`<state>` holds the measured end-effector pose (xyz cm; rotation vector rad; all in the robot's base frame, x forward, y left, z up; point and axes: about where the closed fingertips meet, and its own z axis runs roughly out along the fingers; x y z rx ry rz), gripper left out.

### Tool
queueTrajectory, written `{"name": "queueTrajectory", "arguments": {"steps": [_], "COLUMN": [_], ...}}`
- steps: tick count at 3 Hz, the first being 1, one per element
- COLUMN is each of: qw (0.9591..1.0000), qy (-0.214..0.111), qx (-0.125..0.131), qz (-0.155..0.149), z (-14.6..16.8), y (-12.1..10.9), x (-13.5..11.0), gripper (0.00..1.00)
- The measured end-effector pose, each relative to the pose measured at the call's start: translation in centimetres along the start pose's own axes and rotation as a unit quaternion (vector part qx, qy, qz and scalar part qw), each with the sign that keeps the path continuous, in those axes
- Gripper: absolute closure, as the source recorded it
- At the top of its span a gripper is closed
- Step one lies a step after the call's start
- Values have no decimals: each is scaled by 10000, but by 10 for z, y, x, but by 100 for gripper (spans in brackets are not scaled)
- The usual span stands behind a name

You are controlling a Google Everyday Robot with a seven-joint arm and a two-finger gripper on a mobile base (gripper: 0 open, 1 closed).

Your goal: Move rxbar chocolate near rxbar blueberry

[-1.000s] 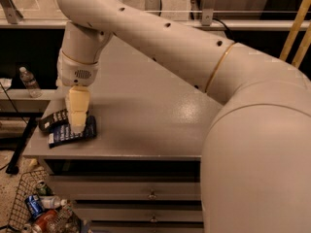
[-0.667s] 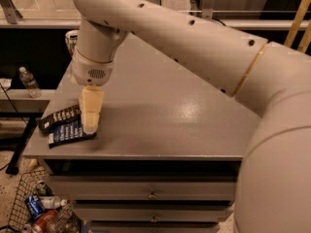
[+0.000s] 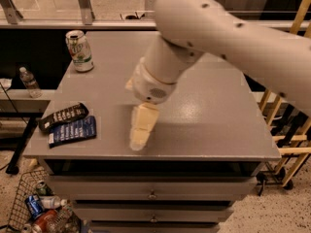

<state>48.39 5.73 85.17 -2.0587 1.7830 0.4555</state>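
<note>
The rxbar chocolate (image 3: 63, 117), a dark brown-black bar with pale lettering, lies near the table's front left corner. The rxbar blueberry (image 3: 73, 131), navy blue with white lettering, lies right beside it on the near side, the two touching or almost so. My gripper (image 3: 138, 136) hangs over the front middle of the table, well to the right of both bars and apart from them. It holds nothing.
A green and white soda can (image 3: 80, 50) stands at the back left of the grey table (image 3: 214, 125). A water bottle (image 3: 29, 81) stands on a ledge off the left side. A wire basket (image 3: 34, 205) with cans sits on the floor at lower left.
My gripper has moved away from the two bars and swung right to the front middle of the table. Both bars stay side by side at the front left.
</note>
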Motion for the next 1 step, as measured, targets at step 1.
{"name": "queueTrajectory", "arguments": {"steps": [1], "qw": [9973], "qy": [-153], "qx": [363], "qz": [620], "z": [-25], "y": [16], "x": [63], "gripper": [0]}}
